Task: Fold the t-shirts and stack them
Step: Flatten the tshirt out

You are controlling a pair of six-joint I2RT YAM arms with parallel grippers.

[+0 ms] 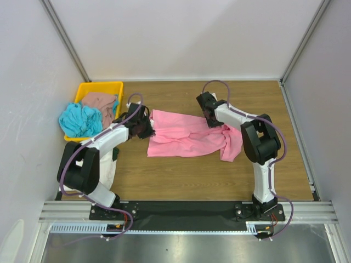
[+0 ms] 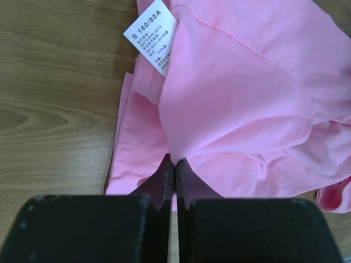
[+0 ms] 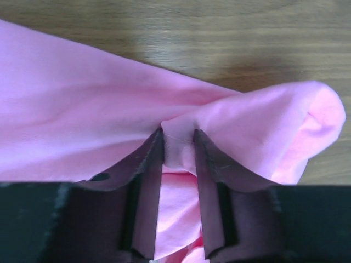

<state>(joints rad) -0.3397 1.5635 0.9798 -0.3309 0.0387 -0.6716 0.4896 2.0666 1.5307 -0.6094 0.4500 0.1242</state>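
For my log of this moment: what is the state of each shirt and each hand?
pink t-shirt: unfolded, rumpled on the table.
turquoise t-shirt: crumpled, draped over the tray edge.
brown-pink t-shirt: crumpled in the tray.
left hand: shut on the pink t-shirt.
right hand: closing on a fold of it.

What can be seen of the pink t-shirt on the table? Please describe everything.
The pink t-shirt is soft, plain, thin cloth, lying crumpled and partly spread on the wooden table, not folded. A white size label shows at one edge. The left hand pinches its left edge; the right hand is closing on a raised fold near its right end.
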